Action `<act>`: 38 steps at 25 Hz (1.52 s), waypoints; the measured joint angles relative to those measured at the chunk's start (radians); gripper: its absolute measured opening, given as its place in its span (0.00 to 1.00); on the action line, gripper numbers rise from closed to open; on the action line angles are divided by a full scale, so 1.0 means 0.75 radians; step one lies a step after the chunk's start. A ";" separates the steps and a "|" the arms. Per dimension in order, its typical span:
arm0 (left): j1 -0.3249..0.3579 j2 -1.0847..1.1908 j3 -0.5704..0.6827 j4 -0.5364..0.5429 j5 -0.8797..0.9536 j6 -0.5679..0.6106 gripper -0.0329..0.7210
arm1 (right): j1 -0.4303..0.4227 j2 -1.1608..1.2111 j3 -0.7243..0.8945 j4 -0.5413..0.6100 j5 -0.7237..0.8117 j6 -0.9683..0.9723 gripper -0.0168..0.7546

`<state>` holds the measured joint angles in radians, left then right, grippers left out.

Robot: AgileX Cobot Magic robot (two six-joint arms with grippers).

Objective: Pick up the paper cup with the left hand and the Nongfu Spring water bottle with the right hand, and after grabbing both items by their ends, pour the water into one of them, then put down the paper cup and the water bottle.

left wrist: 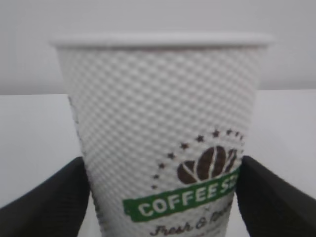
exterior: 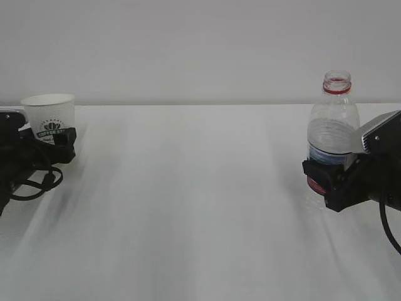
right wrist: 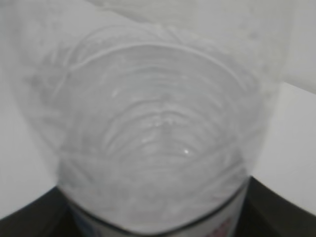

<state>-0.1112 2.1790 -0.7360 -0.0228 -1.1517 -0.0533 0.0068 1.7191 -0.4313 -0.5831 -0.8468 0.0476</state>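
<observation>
- At the far left of the exterior view, about nine o'clock, we see the paper cup (exterior: 49,116) standing upright on the white desk (exterior: 200,207), its green logo facing us.
- The left hand (exterior: 53,139) has its black fingers (left wrist: 44,197) on either side of the cup's lower part; in the left wrist view they stand right against the cup's sides.
- We take the left hand to be open around the cup, not yet grasping it.
- The cup fills most of the left wrist view, showing a dimpled white wall, a coffee-bean mark and a green band of lettering.
- At about three o'clock in the exterior view the water bottle (exterior: 333,125) stands upright, with no cap on and a red ring around its neck.
- The right hand (exterior: 335,179) is clenched around the bottle's lower half, over the label, reaching in from the right edge.
- In the right wrist view the bottle's ribbed clear body looms close and blurred, with dark fingers (right wrist: 29,217) at both lower corners.
- The water (exterior: 331,135) seems to reach up to the bottle's shoulder, but we cannot be sure of its level.
- Cup and bottle are well apart, with bare desk between them.
</observation>
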 joint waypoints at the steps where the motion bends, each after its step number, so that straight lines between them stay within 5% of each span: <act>1: 0.000 0.004 -0.004 0.000 0.000 0.000 0.96 | 0.000 0.000 0.000 0.000 0.000 0.000 0.65; 30: 0.000 0.026 -0.010 -0.123 0.000 0.000 0.95 | 0.000 0.000 0.000 0.001 0.000 0.000 0.65; 38: 0.000 0.026 -0.013 -0.118 0.000 0.000 0.79 | 0.000 0.000 0.000 0.001 0.000 0.000 0.65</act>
<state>-0.1112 2.1986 -0.7456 -0.1109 -1.1517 -0.0533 0.0068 1.7191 -0.4313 -0.5824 -0.8468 0.0476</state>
